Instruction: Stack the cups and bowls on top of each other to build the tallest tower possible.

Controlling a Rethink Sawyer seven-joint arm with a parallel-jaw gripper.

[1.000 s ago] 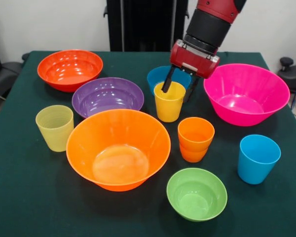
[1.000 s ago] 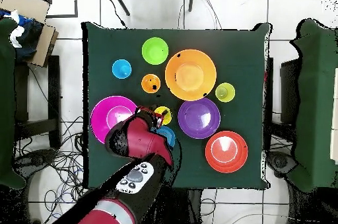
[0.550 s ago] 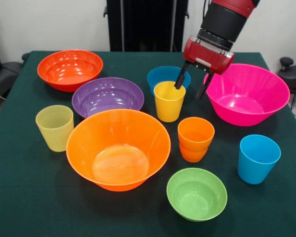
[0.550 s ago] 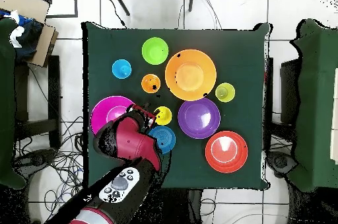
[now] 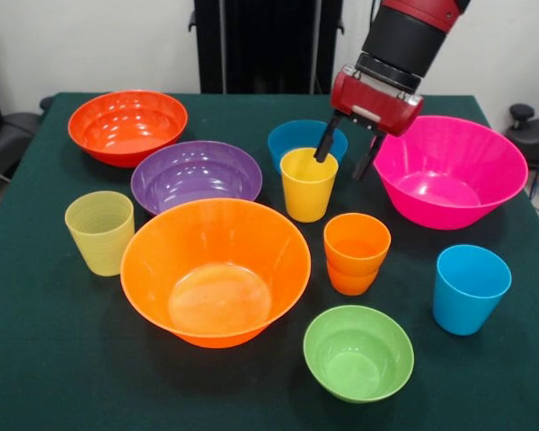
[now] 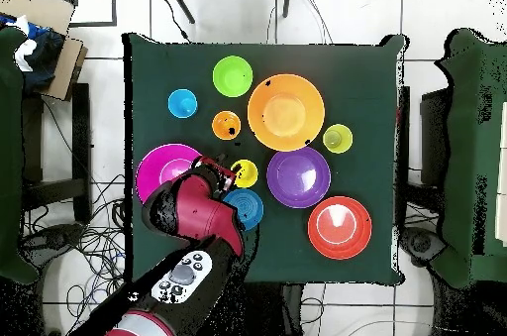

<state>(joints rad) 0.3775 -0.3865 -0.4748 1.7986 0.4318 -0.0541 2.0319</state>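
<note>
Nothing was stacked: yellow cup (image 5: 307,183) stood upright before the blue bowl (image 5: 298,137); orange cup (image 5: 356,252), sky blue cup (image 5: 468,288), ribbed cup (image 5: 100,232) and the other bowls (image 5: 216,269) sat apart.

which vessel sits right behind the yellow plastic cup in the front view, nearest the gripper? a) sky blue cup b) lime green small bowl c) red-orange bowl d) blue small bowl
d: the small blue plastic bowl stands just behind the yellow plastic cup, under the open gripper, while the other three sit well away from it.
</note>
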